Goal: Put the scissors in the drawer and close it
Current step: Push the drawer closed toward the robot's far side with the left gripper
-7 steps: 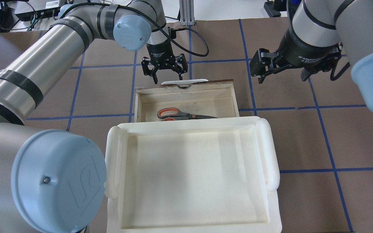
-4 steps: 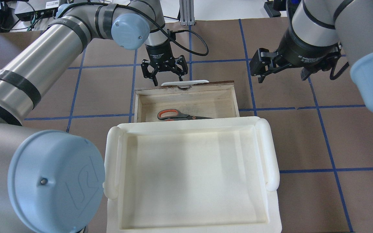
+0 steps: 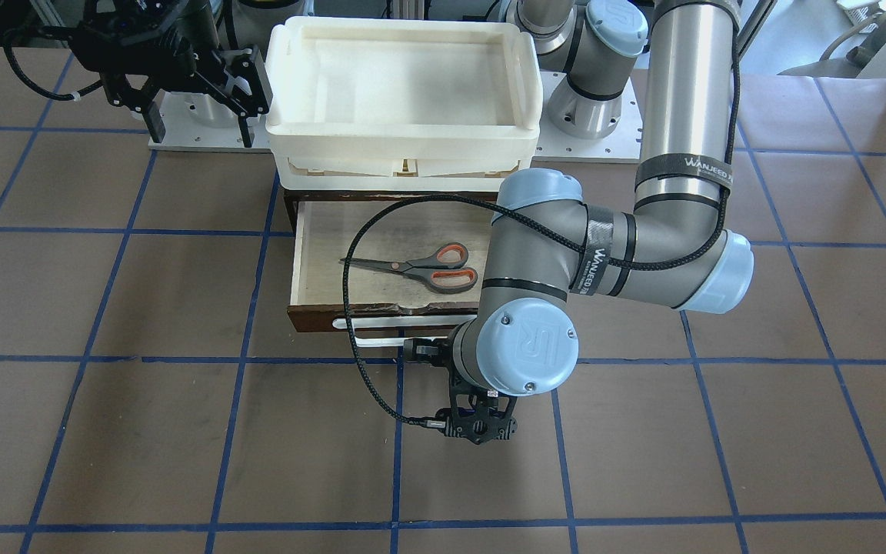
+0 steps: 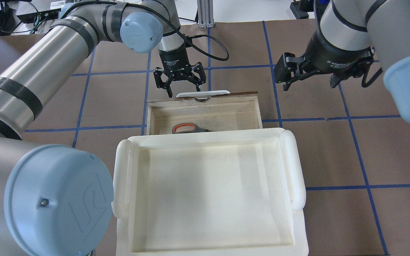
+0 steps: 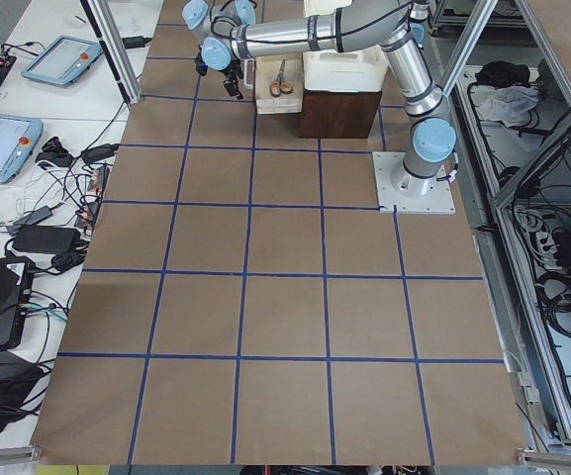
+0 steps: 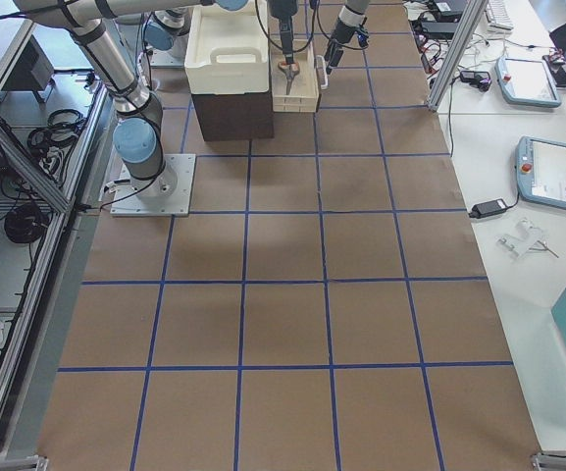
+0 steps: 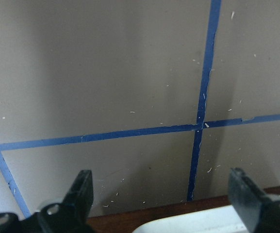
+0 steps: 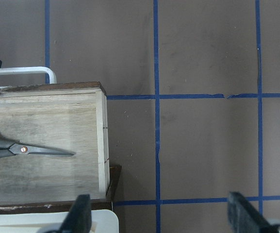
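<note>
The scissors, with orange-red loops and dark blades, lie flat in the open drawer. In the overhead view only one loop shows past the white tray's rim. The drawer has a dark front and a white bar handle. My left gripper is open and empty, pointing down just beyond the handle. The handle lies at the bottom edge of the left wrist view, between the fingers. My right gripper is open and empty, hanging above the table to the drawer's right.
A large white plastic tray sits on the dark brown cabinet above the drawer. A black cable loops from my left wrist over the drawer. The table is brown with blue grid tape.
The drawer has slid a little into the cabinet, so more of the scissors is hidden under the white tray. My left gripper stays at the handle. The right gripper has barely moved.
</note>
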Available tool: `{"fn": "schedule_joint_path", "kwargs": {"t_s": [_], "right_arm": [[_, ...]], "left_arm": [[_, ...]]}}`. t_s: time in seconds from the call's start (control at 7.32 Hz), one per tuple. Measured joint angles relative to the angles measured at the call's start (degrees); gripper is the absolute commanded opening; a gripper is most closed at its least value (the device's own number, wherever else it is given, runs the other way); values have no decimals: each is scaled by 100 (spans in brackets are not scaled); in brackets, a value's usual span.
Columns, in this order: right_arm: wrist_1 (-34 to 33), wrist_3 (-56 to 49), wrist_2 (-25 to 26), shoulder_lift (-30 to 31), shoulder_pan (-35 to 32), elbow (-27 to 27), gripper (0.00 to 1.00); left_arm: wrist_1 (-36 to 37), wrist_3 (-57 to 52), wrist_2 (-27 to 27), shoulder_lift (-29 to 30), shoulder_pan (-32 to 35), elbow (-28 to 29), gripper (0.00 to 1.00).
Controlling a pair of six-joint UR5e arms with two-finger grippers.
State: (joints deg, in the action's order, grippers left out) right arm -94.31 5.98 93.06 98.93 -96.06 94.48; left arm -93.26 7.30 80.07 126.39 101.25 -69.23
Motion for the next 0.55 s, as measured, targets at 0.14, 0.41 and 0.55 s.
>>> {"fn": "schedule_joint_path", "kwargs": {"t_s": [0.14, 0.41, 0.55], "right_arm": [[-2, -10, 5, 1, 0, 0, 100], [-8, -50, 8, 3, 0, 0, 100], [-8, -57, 2, 2, 2, 0, 100]], "left_arm": [[-52, 0, -1, -13, 0, -2, 100], [-149, 0, -35, -46, 0, -3, 100], [-188, 0, -80, -54, 0, -5, 100]]}}
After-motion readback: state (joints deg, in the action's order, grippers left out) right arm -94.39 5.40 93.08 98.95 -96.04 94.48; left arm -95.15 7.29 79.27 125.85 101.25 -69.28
